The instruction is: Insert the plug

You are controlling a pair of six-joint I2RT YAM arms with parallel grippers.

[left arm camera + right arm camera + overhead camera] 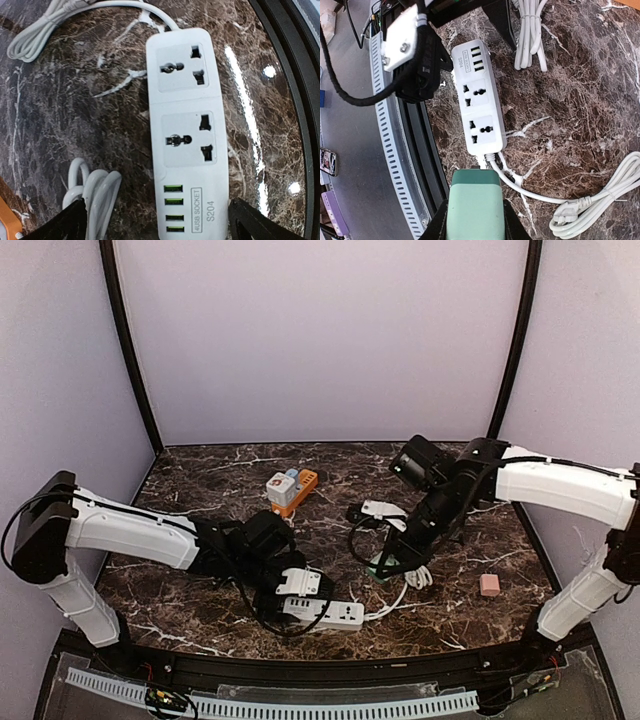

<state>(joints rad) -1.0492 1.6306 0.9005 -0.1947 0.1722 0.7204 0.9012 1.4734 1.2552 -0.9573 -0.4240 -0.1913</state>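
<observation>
My right jaws are clamped on the green plug (473, 202) by its flat sides, near the cord end of the white power strip (480, 97). The plug looks rigid, light and smooth, so I judge it may twist if pushed off-axis. My left jaws stand apart, astride the strip's USB end. The glossy marble tabletop (65, 100) would let the strip skid. The tabletop's near edge is close, and a coiled white cable (527, 40) lies beside the strip.

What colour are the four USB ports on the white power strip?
The four USB ports are green; the left wrist view shows them best.
</observation>
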